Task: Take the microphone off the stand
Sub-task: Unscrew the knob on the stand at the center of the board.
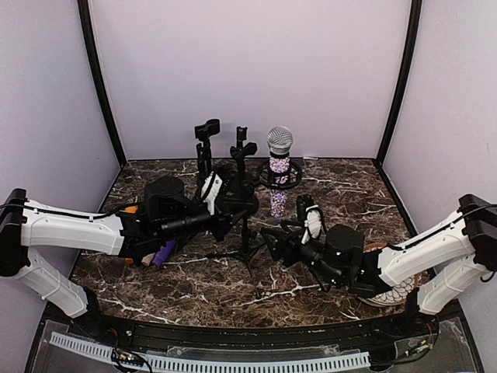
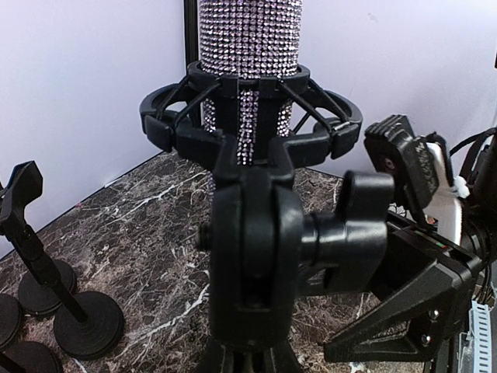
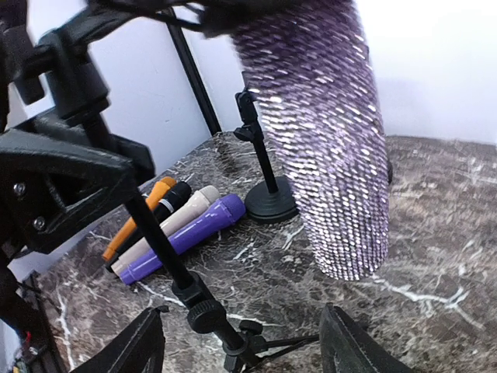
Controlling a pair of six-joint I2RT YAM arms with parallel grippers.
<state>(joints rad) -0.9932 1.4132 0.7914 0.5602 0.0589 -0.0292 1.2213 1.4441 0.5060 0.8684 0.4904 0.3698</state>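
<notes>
Your microphone [image 1: 279, 141] sits upright in the stand [image 1: 247, 237] near the tabletop's [image 1: 349, 186] middle, with your right fingers [image 3: 353, 350] wide beneath it. Close on its body and lift straight up while your left fingers [image 3: 101, 167], seemingly clamping the stand, hold it steady

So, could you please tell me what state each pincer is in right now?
Left pincer: shut, apparently on the microphone stand.
Right pincer: open, holding nothing, near the lower end of the microphone.

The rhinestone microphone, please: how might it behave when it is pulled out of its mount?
The microphone looks rigid, and its studded body probably gives decent grip. Its mesh head suggests top-heaviness, so it may tip. Being round, it would likely roll if laid down.
</notes>
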